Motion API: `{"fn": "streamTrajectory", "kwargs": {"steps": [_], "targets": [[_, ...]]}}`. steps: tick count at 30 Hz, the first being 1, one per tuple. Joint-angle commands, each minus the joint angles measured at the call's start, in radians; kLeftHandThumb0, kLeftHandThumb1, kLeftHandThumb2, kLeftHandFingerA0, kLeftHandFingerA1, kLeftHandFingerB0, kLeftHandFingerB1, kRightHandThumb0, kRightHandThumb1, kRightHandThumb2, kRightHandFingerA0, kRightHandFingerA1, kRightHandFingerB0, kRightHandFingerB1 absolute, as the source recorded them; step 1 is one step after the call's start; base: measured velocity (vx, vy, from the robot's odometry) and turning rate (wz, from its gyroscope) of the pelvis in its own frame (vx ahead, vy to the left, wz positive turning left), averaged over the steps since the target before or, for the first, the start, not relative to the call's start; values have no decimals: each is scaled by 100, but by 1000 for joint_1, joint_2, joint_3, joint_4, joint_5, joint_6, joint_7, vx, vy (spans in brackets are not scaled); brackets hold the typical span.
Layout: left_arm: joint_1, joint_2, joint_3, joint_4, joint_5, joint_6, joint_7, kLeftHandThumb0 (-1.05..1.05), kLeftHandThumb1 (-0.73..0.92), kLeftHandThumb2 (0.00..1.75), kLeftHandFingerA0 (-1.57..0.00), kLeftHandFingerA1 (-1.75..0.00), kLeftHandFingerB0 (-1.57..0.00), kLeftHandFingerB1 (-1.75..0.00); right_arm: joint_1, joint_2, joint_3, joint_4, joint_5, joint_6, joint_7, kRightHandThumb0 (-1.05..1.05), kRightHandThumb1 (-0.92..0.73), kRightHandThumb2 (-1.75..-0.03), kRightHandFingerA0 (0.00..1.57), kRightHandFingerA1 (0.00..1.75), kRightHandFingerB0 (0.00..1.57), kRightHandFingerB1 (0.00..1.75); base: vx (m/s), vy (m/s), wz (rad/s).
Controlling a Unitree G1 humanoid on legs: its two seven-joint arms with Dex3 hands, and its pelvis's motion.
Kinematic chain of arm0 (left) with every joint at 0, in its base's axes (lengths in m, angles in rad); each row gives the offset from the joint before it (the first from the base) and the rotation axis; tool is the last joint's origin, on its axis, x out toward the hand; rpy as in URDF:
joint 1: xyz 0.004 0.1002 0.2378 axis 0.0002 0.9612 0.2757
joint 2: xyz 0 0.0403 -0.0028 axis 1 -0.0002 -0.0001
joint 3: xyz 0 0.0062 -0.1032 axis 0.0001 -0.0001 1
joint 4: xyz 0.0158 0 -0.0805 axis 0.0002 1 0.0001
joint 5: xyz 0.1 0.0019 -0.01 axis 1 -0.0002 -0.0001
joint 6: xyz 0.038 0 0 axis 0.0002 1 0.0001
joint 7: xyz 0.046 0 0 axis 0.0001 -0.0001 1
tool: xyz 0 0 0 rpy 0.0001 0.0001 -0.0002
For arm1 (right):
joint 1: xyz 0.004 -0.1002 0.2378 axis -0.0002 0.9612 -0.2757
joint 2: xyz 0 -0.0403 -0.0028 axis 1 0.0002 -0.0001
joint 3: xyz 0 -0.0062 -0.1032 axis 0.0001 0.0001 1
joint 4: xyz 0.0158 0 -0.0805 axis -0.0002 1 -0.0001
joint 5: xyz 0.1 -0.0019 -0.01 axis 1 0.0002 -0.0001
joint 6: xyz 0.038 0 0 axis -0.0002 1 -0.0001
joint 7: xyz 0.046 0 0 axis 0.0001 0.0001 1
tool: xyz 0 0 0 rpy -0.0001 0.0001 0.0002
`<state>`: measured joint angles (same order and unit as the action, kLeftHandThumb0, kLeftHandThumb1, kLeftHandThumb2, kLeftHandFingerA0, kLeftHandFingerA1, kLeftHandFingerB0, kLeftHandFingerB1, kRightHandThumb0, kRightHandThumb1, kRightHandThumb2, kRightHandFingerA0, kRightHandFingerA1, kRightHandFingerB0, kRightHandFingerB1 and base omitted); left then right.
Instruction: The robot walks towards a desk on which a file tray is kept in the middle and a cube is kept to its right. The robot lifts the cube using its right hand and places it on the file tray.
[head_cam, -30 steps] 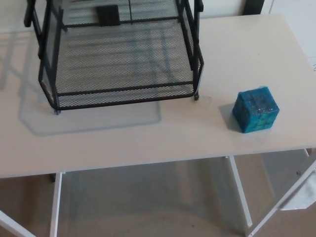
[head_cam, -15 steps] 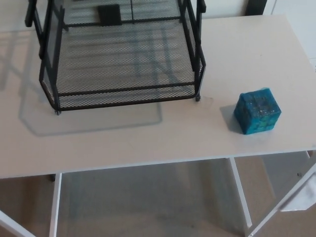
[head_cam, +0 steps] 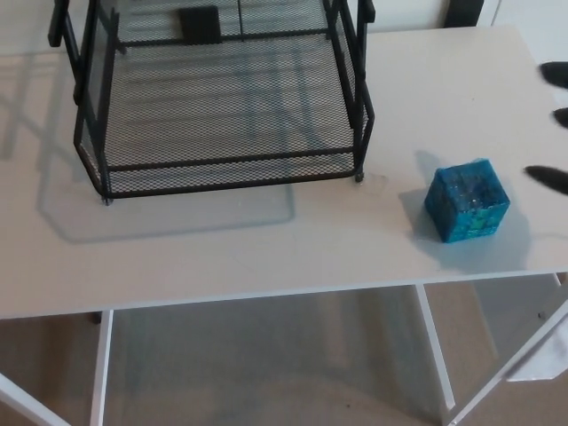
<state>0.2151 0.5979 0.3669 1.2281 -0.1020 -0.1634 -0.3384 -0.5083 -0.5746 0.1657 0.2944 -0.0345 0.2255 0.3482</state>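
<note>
Only three black fingertips of the right hand (head_cam: 562, 116) show at the right edge, spread apart and holding nothing, near the blue-green patterned cube (head_cam: 467, 201) but apart from it. It sits on the pale bench (head_cam: 266, 248), right of the black wire-mesh file tray (head_cam: 222, 173).

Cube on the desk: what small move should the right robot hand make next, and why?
Probably ease the right robot hand leftward to the blue cube: only its spread fingertips show at the picture's right edge, apart from the cube, which sits on the desk right of the file tray.
</note>
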Motion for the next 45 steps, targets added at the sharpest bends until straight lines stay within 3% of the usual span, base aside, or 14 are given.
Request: {"fn": "streamTrajectory", "kwargs": {"steps": [1, 5, 16, 17, 18, 22, 27, 29, 32, 34, 36, 37, 38, 45], "targets": [[-5, 17, -14, 12, 9, -6, 12, -105, 78, 66, -24, -104, 0, -90, -89, -2, 135, 40, -114, 140, 121, -72, -42, -81, 3, 37, 7, 23, 0, 0, 0], [0, 26, -29, 0, 21, -18, 8, -105, 60, 120, -45, -95, -1, -73, -143, -27, 257, 88, -227, 115, 150, -72, -43, -86, 0, 46, 6, 27, 0, 0, 0], [-6, 37, -62, 1, 32, -20, 9, -105, 58, 119, -50, -96, 0, -70, -250, -40, 430, 168, -384, 36, 122, -75, -59, -59, 5, 35, 6, 27, 0, 0, 0], [-5, 41, -74, -1, 43, -27, 8, -105, 77, 69, -33, -111, -1, -101, -240, -37, 433, 145, -385, 26, 116, -81, -47, -88, 0, 39, 10, 32, 0, 0, 0], [-4, 42, -76, -5, 43, -26, 8, -104, 58, 120, -54, -98, 0, -70, -233, -30, 428, 134, -373, 26, 116, -71, -59, -58, 4, 36, 8, 29, 0, 0, 0], [-5, 44, -86, -3, 41, -26, 11, -105, 58, 120, -58, -100, -3, -73, -206, -21, 452, 93, -402, -21, 104, -75, -45, -83, 4, 51, 3, 40, 0, 0, 0], [-9, 48, -104, -3, 45, -22, 20, -105, 79, 68, -42, -109, -12, -98, -177, -7, 458, 88, -429, -69, 85, -73, -45, -84, 7, 54, 3, 38, 0, 0, 0], [-4, 45, -105, -9, 39, -24, 12, -104, 59, 120, -60, -101, -9, -75, -160, 6, 448, 97, -429, -70, 76, -67, -44, -82, 8, 54, 3, 34, 0, 0, 0], [-4, 46, -106, -8, 34, -25, 9, -105, 79, 65, -41, -106, -8, -92, -163, 13, 460, 124, -470, -83, 62, -67, -44, -85, 11, 55, 1, 30, 0, 0, 0], [-5, 46, -109, -10, 34, -23, 8, -105, 58, 120, -55, -99, -7, -74, -172, 7, 493, 151, -536, -85, 49, -66, -62, -60, 18, 50, 6, 28, 0, 0, 0], [-6, 47, -113, -11, 37, -13, 12, -105, 79, 66, -42, -107, -11, -93, -172, 6, 500, 164, -552, -74, 57, -61, -60, -58, 21, 49, 4, 33, 0, 0, 0], [-2, 54, -126, -21, 49, -26, 9, -104, 59, 121, -57, -99, -7, -74, -181, -7, 531, 202, -587, -71, 81, -57, -60, -62, 26, 53, 5, 23, 0, 0, 0], [-3, 55, -129, -20, 49, -22, 10, -105, 80, 66, -42, -107, -9, -93, -183, -8, 537, 218, -594, -74, 86, -55, -45, -82, 29, 62, 2, 28, 0, 0, 0], [-13, 58, -161, -6, 67, -10, 29, -103, 78, 71, -41, -104, -15, -89, -166, -29, 611, 300, -701, -78, 39, -25, -38, -92, 55, 81, 4, 47, 0, 0, 2]]}}
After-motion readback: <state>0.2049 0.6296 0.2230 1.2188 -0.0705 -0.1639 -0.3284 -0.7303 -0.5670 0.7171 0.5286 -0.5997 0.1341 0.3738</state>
